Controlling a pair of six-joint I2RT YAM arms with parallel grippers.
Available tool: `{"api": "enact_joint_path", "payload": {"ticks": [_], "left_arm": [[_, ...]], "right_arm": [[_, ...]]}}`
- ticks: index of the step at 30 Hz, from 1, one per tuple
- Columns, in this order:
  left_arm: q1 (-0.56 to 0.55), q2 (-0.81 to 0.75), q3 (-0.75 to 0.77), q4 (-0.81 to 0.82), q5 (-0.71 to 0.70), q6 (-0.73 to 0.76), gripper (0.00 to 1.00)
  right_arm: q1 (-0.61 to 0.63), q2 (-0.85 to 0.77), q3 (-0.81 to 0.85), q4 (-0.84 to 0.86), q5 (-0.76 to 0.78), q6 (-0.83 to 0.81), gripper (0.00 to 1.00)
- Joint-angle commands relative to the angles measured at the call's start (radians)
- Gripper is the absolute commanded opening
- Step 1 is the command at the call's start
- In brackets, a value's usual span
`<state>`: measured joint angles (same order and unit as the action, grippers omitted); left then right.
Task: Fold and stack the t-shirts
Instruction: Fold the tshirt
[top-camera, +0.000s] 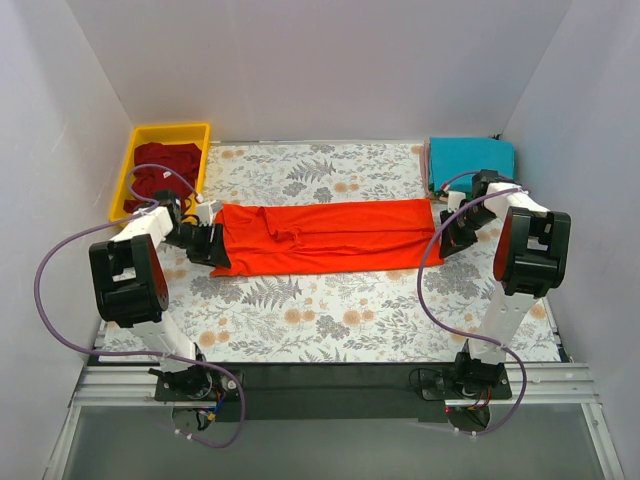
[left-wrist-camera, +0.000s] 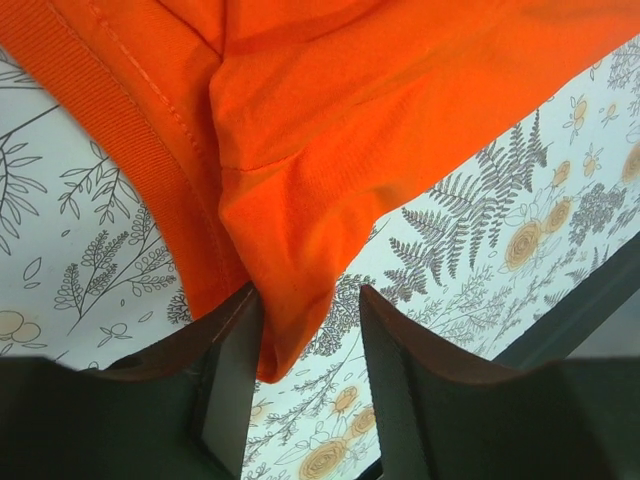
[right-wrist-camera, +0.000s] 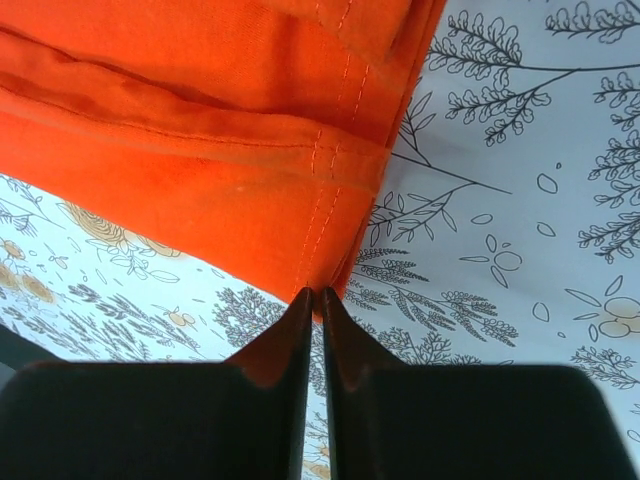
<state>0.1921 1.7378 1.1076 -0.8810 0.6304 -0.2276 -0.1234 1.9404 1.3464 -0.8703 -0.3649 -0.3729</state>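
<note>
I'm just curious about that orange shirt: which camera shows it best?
The top external view: the orange-red t-shirt lies there almost whole, folded into a long band. The left wrist view shows only one end with a ribbed edge; the right wrist view only a stitched hem corner.

The spread shirt (top-camera: 320, 237) lies left to right across the tabletop's (top-camera: 330, 312) middle. Far-left corner — the bin (top-camera: 170, 130), a second shirt (top-camera: 160, 172) in it; far-right corner — a folded shirt (top-camera: 472, 160).
</note>
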Motion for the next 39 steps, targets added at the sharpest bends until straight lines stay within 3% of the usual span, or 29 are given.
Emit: {"api": "enact_joint_path", "payload": {"ticks": [1,2,3,7,8,27,29,30,31,33,36,38,39], "left_arm": [[-0.006,-0.011,0.017,0.011,0.029,0.000,0.40],[-0.006,-0.014,0.015,0.008,0.028,0.002,0.36],[-0.008,-0.024,0.012,0.005,0.017,0.005,0.26],[-0.008,-0.050,0.002,-0.016,-0.027,0.023,0.02],[-0.006,-0.055,-0.002,-0.022,-0.040,0.030,0.00],[-0.003,-0.141,-0.190,-0.045,-0.199,0.168,0.00],[-0.002,-0.150,-0.170,-0.079,-0.167,0.177,0.14],[0.000,-0.158,-0.155,-0.096,-0.106,0.194,0.22],[0.001,-0.184,-0.109,-0.131,-0.063,0.204,0.33],[0.001,-0.202,-0.050,-0.185,0.020,0.223,0.39],[0.001,-0.216,0.055,-0.159,0.126,0.205,0.42],[0.001,-0.193,0.112,-0.090,0.196,0.156,0.42],[0.000,-0.179,0.126,-0.023,0.213,0.131,0.42]], "right_arm": [[-0.007,-0.001,0.016,-0.019,-0.008,-0.006,0.11],[-0.008,-0.004,0.014,-0.019,-0.002,-0.008,0.08],[-0.010,-0.006,0.014,-0.019,0.000,-0.009,0.03],[-0.022,-0.018,0.011,-0.021,0.012,-0.021,0.01],[-0.030,-0.027,0.010,-0.021,0.017,-0.029,0.01],[-0.047,-0.112,-0.187,-0.035,0.093,-0.149,0.01],[-0.048,-0.136,-0.165,-0.074,0.061,-0.170,0.25],[-0.048,-0.149,-0.130,-0.084,0.041,-0.176,0.66],[-0.047,-0.181,-0.109,-0.091,0.017,-0.184,0.75],[-0.038,-0.213,-0.029,-0.107,-0.069,-0.195,0.79],[0.010,-0.250,0.060,-0.118,-0.192,-0.193,0.74],[0.086,-0.244,0.147,-0.108,-0.261,-0.175,0.65],[0.118,-0.232,0.177,-0.101,-0.281,-0.153,0.54]]}}
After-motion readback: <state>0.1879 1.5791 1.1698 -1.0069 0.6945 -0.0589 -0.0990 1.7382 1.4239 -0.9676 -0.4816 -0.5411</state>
